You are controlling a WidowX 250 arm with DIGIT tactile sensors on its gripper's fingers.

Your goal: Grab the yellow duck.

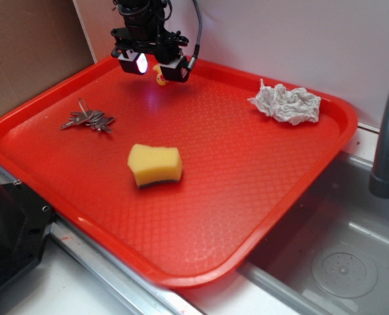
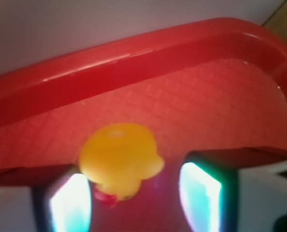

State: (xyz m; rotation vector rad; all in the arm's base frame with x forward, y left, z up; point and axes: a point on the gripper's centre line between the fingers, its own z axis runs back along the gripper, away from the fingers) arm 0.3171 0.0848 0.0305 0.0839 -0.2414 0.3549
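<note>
Though unclasped, yellow duck (image 2: 120,162) between hand (image 2: 133,203) fingers.

1. Gripper (image 1: 156,65) at top left of frame, duck (image 1: 160,77) between its fingers.
2. Sponge (image 1: 155,165) mid-tray (image 1: 260,197), keys (image 1: 88,119) left, crumpled paper towel (image 1: 286,103) upper right.
3. Sink (image 1: 351,262) lower right.

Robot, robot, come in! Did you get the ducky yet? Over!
End effector open, fingers either side of yellow duck. Duck on red tray, not gripped yet. Nothing in the way.
</note>
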